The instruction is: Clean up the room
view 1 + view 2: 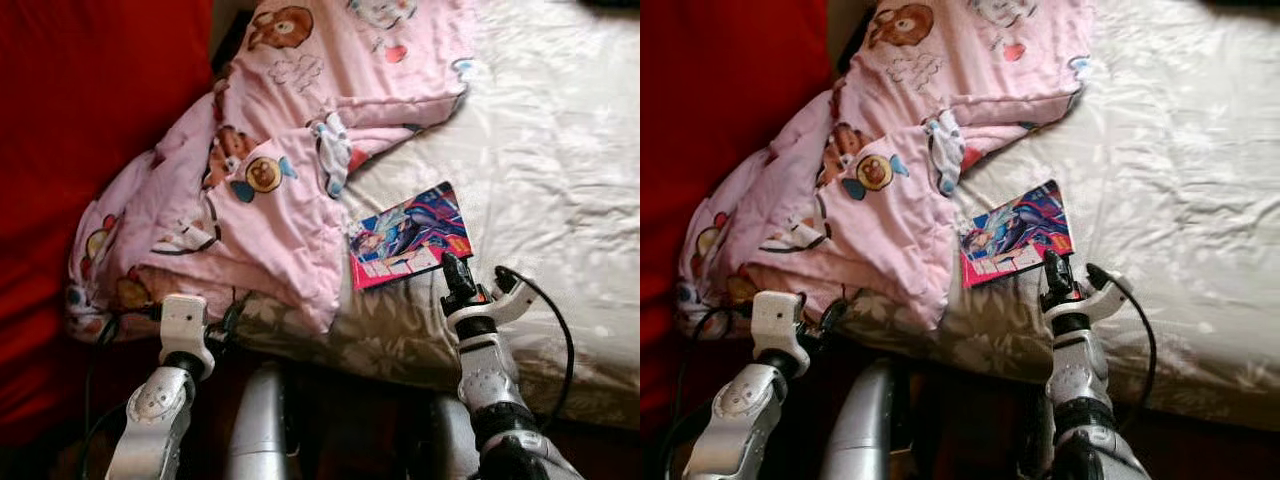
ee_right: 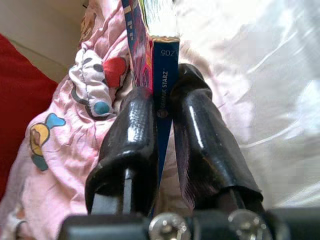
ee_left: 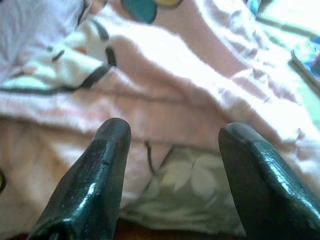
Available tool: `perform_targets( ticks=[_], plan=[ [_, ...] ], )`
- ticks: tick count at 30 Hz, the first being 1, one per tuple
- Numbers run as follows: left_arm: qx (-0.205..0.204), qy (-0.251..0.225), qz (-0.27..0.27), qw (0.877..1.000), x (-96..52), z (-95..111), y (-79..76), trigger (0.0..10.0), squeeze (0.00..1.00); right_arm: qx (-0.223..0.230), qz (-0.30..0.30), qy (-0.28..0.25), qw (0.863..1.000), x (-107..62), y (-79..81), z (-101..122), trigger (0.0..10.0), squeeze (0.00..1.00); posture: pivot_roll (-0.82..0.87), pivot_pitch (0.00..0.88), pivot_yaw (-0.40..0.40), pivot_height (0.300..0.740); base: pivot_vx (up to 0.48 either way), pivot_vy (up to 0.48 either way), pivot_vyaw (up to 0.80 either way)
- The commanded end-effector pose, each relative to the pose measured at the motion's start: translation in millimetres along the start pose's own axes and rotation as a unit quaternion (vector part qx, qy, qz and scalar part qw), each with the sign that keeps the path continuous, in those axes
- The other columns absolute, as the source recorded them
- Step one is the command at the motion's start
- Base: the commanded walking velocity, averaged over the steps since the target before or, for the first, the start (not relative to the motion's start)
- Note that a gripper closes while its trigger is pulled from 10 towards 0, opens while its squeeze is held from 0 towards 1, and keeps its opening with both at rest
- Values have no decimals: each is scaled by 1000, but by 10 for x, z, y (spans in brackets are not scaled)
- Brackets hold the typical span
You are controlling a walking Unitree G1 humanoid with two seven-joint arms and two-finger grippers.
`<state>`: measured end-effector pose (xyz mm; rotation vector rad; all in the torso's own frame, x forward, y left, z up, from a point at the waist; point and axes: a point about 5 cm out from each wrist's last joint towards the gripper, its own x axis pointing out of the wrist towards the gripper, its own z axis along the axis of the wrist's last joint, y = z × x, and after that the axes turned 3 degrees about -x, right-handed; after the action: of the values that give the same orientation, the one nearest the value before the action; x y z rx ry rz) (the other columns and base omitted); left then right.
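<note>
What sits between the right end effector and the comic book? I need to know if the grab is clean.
Nothing visible does. The right end effector is already shut on the comic book, its fingers pinching the spine edge at the bed's near side. The pink blanket lies beside the book, not in the grip.

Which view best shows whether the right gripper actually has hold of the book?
The right wrist view: the right gripper has both black fingers pressed on the book seen edge-on. The eye views show its colourful cover on the bed, the gripper at its near edge, contact unclear.
</note>
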<state>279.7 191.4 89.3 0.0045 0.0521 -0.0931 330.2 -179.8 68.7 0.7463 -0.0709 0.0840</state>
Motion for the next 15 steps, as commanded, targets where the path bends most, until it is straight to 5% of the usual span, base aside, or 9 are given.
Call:
perform_targets(
  ticks=[1,7,15],
  plan=[
    [-19,21,33,999,-47,-185,76,10000,0,-78,-43,-20,996,-149,-137,84,10000,0,56,68,3,600,0,0,0],
    [-30,28,49,998,-23,-287,89,10000,0,-148,-58,-5,987,-283,-222,102,10000,0,27,0,-17,600,0,0,0],
    [-69,112,72,989,-78,-746,88,10000,0,-201,-93,19,975,-450,-304,26,10000,0,-13,0,-32,644,0,0,0]
  ],
)
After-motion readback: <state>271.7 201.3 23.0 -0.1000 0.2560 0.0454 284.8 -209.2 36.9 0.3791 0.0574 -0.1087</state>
